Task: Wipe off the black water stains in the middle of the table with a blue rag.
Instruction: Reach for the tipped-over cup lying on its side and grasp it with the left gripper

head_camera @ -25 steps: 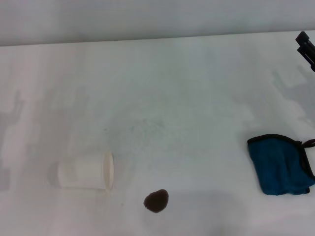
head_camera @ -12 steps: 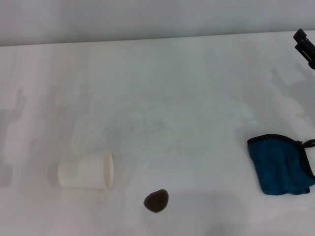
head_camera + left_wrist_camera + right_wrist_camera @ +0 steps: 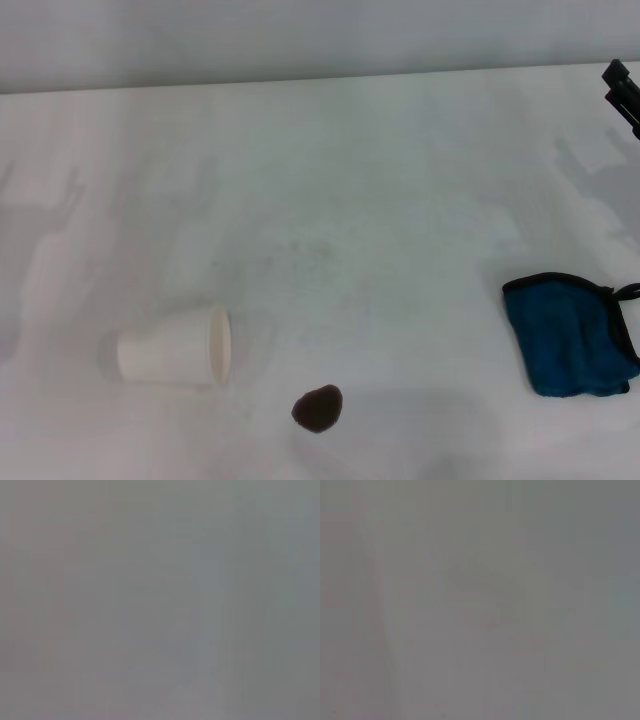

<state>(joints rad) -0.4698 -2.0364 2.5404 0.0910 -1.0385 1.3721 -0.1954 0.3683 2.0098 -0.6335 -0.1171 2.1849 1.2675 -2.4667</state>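
The black water stain (image 3: 318, 408) is a small dark brown blob on the white table (image 3: 380, 200), near the front edge at the middle. The blue rag (image 3: 572, 337) lies crumpled at the right, its black trim and loop toward the right edge. Part of my right gripper (image 3: 623, 90) shows at the far right edge, high and well behind the rag, apart from it. My left gripper is out of view; only its shadow falls on the table's left side. Both wrist views show only plain grey.
A white paper cup (image 3: 175, 347) lies on its side at the front left, mouth pointing right, a short way left of the stain. The table's far edge meets a grey wall.
The shadows on the table's left side have shifted right and up. The cup has not moved. The right gripper has barely moved; the rag and the stain are unmoved.
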